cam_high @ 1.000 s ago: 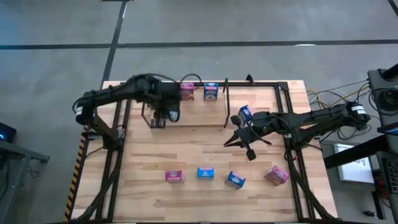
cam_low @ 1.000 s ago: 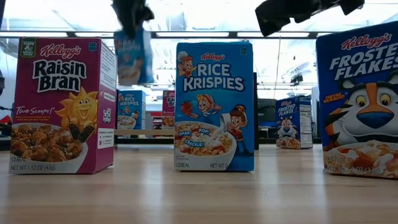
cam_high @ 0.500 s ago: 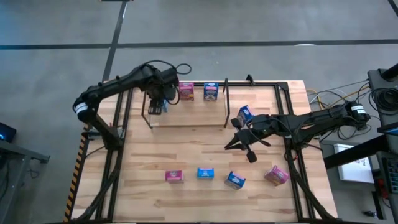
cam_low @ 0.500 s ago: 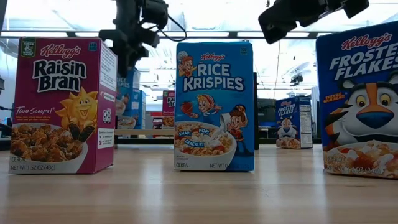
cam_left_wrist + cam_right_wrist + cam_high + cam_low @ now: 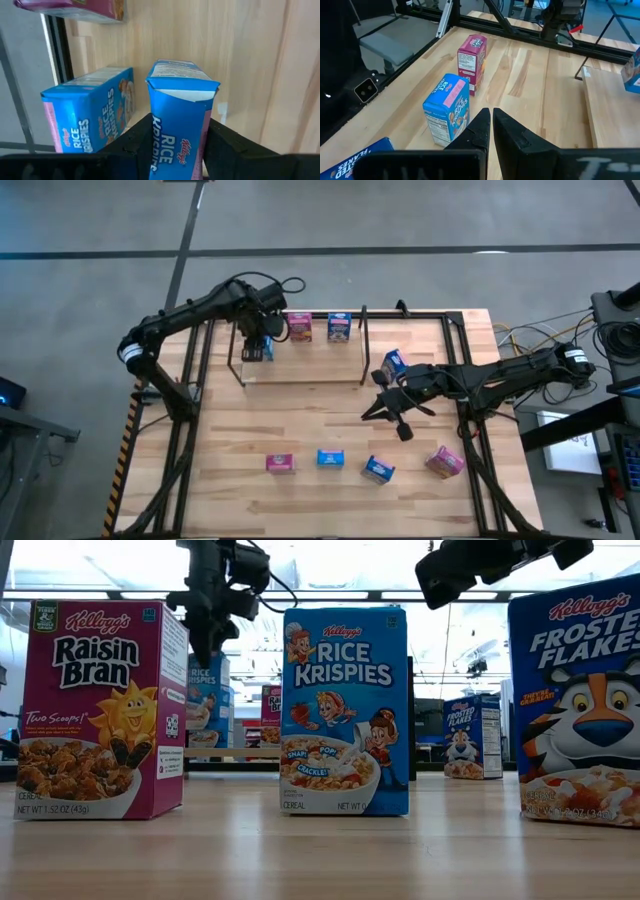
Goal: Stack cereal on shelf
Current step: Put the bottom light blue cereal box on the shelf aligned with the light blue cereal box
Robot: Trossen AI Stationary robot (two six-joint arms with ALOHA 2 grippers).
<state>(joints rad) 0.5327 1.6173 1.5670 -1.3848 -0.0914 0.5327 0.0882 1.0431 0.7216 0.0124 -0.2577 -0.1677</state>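
Note:
My left gripper (image 5: 256, 346) is shut on a blue Rice Krispies box (image 5: 180, 125) at the left end of the black-rod shelf (image 5: 362, 345) at the table's far side. A second blue Rice Krispies box (image 5: 90, 115) rests on the shelf's wood panel right beside it. A pink box (image 5: 300, 327) and a blue box (image 5: 339, 328) stand farther along the shelf. Another blue box (image 5: 394, 362) stands on the table, right of the shelf. My right gripper (image 5: 402, 427) is shut and empty, hovering over the table's middle right. My left gripper pinches the box's two broad faces (image 5: 150, 145) between its two fingers, at the end nearest the wrist. The fingers come from above, pointing down. The box hangs upright below them, its free end (image 5: 182, 82) toward the shelf panel. I cannot tell whether that end touches the panel.
Near the table's front edge stand a pink box (image 5: 280, 463), a blue box (image 5: 330, 458), a blue box (image 5: 378, 469) and a pink box (image 5: 445, 462). Black rods stand at the shelf's two ends. Slanted black support frames run along both table sides.
My left gripper has carried the blue box toward the table's far edge and a little left, and down to the shelf's left end beside the other blue box. The box stays upright in the hold.

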